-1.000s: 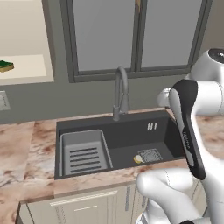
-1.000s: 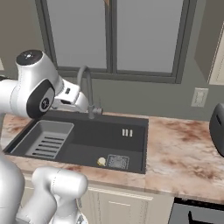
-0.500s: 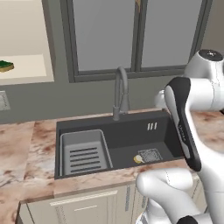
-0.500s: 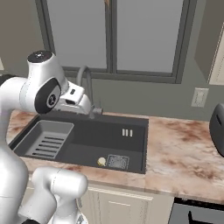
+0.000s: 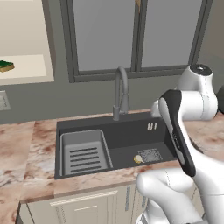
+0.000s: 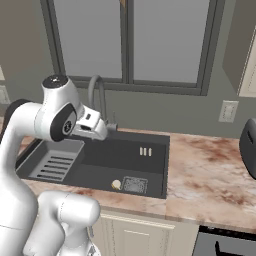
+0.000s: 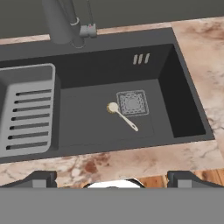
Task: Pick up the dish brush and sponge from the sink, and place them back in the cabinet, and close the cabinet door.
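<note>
Gripper: gripper (image 7: pixel 112 178) above the front counter edge, looking down into the basin; finger tips (image 7: pixel 40 178) wide apart, nothing between them
Counter: marbled pink-brown counter (image 7: pixel 144 158) runs along the near rim of the sink and on to its right
Sink: black sink (image 7: pixel 183 105), set into the counter
Dish brush: dish brush (image 7: pixel 122 115) flat on the sink floor, rounded cream end touching the left edge of the square drain grate (image 7: pixel 132 103), thin handle angled toward the front wall; from the left base view it shows as a small pale spot (image 5: pixel 138 159) beside the grate
Drainer tray: light grey ribbed drainer tray (image 5: pixel 83 152) in the left part of the basin, well apart from the brush
Faucet: grey arched faucet (image 5: pixel 120 91) at the back rim, spout over the basin
Sponge: sponge (image 5: pixel 5 66) green side up on the pale shelf of the cabinet (image 5: pixel 27 70), up left of the sink
Window: grey-framed window (image 6: pixel 130 40) behind the faucet
</note>
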Motion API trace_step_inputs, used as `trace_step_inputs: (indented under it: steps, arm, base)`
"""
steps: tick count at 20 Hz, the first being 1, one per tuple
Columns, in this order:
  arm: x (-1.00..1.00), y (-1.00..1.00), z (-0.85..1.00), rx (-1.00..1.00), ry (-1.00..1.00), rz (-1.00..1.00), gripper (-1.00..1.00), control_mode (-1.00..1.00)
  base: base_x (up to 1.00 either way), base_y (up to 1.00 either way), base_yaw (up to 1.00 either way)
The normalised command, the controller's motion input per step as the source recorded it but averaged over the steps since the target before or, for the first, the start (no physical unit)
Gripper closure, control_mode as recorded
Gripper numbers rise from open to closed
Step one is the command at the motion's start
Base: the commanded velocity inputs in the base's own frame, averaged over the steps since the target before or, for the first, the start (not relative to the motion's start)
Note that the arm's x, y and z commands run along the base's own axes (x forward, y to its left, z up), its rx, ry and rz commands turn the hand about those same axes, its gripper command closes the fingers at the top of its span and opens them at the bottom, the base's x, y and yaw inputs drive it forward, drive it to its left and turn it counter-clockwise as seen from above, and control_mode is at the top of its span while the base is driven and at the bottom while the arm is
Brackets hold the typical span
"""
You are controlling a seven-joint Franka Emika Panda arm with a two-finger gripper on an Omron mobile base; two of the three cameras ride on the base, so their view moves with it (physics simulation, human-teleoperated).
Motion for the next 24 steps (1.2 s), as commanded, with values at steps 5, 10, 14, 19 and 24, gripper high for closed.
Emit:
trace_step_inputs:
  steps: [5, 10, 14, 19, 24]
  arm:
    - [0.2, 0.0, -0.33, 0.0, 0.0, 0.0, -1.0, -1.0]
    - [0.16, -0.02, -0.18, 0.0, 0.0, 0.0, -1.0, -1.0]
    - [0.14, -0.08, -0.28, 0.0, 0.0, 0.02, -1.0, -1.0]
    - [0.22, -0.02, -0.27, 0.0, 0.0, 0.02, -1.0, -1.0]
    - [0.23, 0.0, -0.27, 0.0, 0.0, 0.01, -1.0, -1.0]
  base:
    - [0.0, 0.0, 0.0]
    - [0.0, 0.0, 0.0]
    - [0.0, 0.0, 0.0]
    - [0.0, 0.0, 0.0]
    - [0.0, 0.0, 0.0]
